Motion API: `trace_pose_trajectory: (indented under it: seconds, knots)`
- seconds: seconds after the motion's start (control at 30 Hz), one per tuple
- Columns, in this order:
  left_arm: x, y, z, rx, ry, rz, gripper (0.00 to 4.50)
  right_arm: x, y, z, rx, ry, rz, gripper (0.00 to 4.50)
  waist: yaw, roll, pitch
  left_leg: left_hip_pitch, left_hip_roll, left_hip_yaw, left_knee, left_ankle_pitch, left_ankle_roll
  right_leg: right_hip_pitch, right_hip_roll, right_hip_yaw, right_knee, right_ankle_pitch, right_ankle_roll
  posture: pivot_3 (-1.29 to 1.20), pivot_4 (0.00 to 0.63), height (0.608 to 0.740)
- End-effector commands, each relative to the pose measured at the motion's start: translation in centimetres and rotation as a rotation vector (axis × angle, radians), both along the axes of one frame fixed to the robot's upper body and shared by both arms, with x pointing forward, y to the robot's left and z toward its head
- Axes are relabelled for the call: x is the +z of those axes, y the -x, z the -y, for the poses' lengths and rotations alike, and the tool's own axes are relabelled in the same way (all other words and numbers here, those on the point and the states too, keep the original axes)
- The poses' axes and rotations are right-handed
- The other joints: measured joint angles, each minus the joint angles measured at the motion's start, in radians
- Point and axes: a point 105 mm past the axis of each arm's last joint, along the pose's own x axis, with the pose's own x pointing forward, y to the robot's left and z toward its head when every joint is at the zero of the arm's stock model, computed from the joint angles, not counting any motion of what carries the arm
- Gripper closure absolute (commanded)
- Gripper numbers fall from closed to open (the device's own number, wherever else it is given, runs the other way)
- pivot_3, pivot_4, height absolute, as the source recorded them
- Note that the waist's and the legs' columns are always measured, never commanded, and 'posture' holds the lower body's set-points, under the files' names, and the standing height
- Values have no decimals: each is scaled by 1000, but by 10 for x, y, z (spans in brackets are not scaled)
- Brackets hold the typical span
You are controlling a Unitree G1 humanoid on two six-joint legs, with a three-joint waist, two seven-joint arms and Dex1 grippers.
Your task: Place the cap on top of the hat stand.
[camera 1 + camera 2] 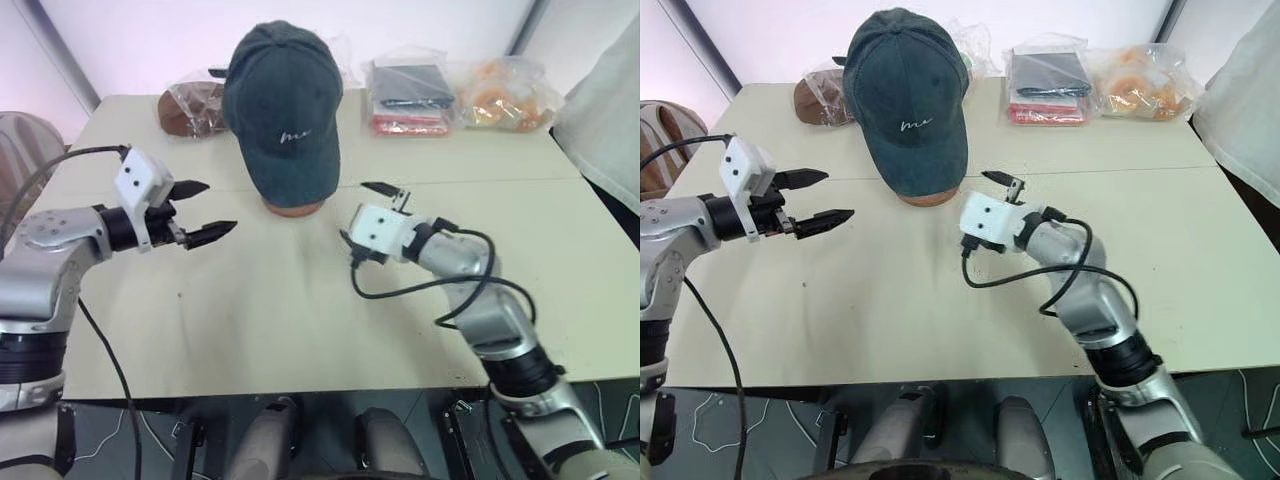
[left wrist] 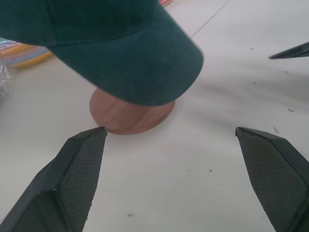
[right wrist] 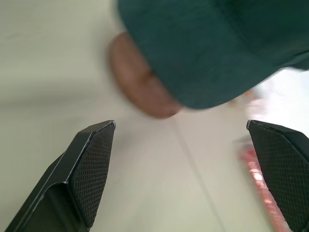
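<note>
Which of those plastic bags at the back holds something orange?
The bag at the far right, holding orange things; the middle bag holds dark and red items, the left bag something brown.

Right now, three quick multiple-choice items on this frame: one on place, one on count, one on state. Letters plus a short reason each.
1. Where is the cap?
A. flat on the table beside the stand
B. on top of the hat stand, covering all but its base
C. in the right gripper

2. How many clear plastic bags lie along the far edge of the table?
A. one
B. three
C. six

3. How do the left gripper and right gripper stand?
A. both open, holding nothing
B. both shut on the cap
C. left shut, right open

Answers: B, the cap sits high with only the brown base disc showing under its brim. B, one bag sits left of the cap and two to its right. A, both wrist views show fingers spread wide with bare table between them.
</note>
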Motion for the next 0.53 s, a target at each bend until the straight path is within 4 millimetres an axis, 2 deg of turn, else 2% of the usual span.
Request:
trace_pose_trajectory:
  seconds: [0.03,0.1,0.27,0.33,0.43,0.53]
  knots:
    - [23,2,-5,-2,-10,81,0,21,12,6,93,-40,-29,50,0,0,0,0,0,0,0,0,0,0,0,0,0,0,0,0,150,740]
    - [29,2,-7,-12,-10,88,0,35,13,16,117,-120,-99,50,0,0,0,-1,0,0,0,0,0,1,0,0,0,0,0,0,150,740]
    - [48,7,-8,-71,-2,97,0,91,4,40,125,-380,-188,50,-1,0,1,-2,0,0,0,0,0,1,0,0,0,0,0,0,150,740]
    - [54,9,-8,-96,2,96,0,106,3,48,136,-440,-223,50,1,0,1,-2,0,0,0,0,0,1,-1,0,-1,0,0,0,150,740]
    - [60,12,-6,-137,-4,88,0,117,9,56,172,-489,-301,50,4,0,1,-2,0,0,0,0,1,0,-1,-1,-3,0,0,0,150,740]
    - [61,15,-5,-156,-12,78,0,120,16,62,198,-516,-367,50,3,0,1,-3,0,0,0,-1,1,1,-2,-1,-4,0,0,0,150,740]
